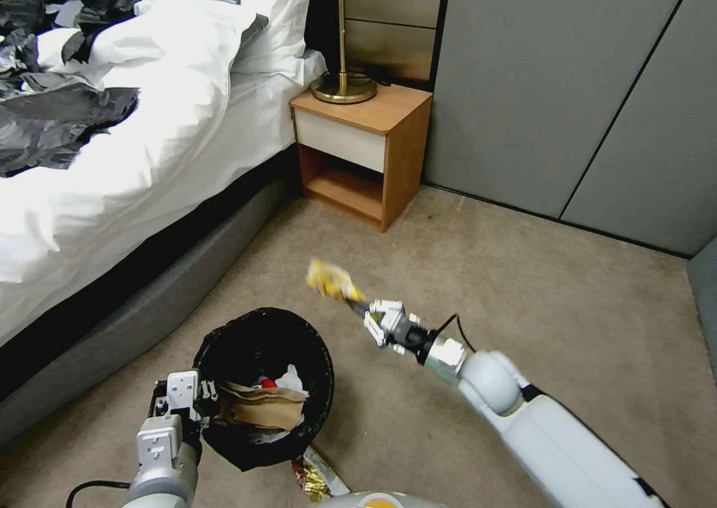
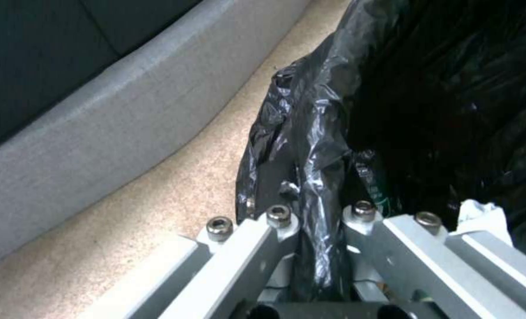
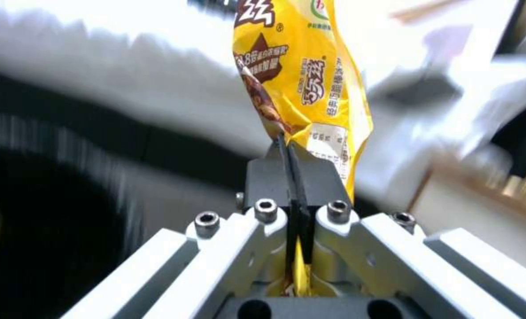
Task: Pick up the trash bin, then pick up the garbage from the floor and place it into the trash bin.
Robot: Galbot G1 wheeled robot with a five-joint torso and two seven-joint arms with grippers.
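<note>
The trash bin (image 1: pixel 246 321), lined with a crinkled black bag, hangs just above the carpet by the bed. My left gripper (image 1: pixel 200 397) is shut on its left rim, and the left wrist view shows the liner (image 2: pixel 310 133) pinched between the fingers of that gripper (image 2: pixel 319 195). Inside the bin lie a crumpled brown paper bag (image 1: pixel 261 407), a white tissue (image 1: pixel 291 377) and something red. My right gripper (image 1: pixel 357 304) is in the air to the right of and beyond the bin, shut on a yellow snack wrapper (image 1: pixel 328 278). The right wrist view has this wrapper (image 3: pixel 298 79) sticking out from the shut gripper (image 3: pixel 287 150). A gold wrapper (image 1: pixel 317 478) lies on the floor beneath the bin.
The bed (image 1: pixel 149 157) with white bedding and black shredded plastic (image 1: pixel 52 119) runs along the left, its grey base (image 2: pixel 98 133) close to the bin. A wooden nightstand (image 1: pixel 362 149) with a brass lamp (image 1: pixel 343 82) stands ahead. Grey wall panels (image 1: pixel 567 82) close the back; open carpet lies to the right.
</note>
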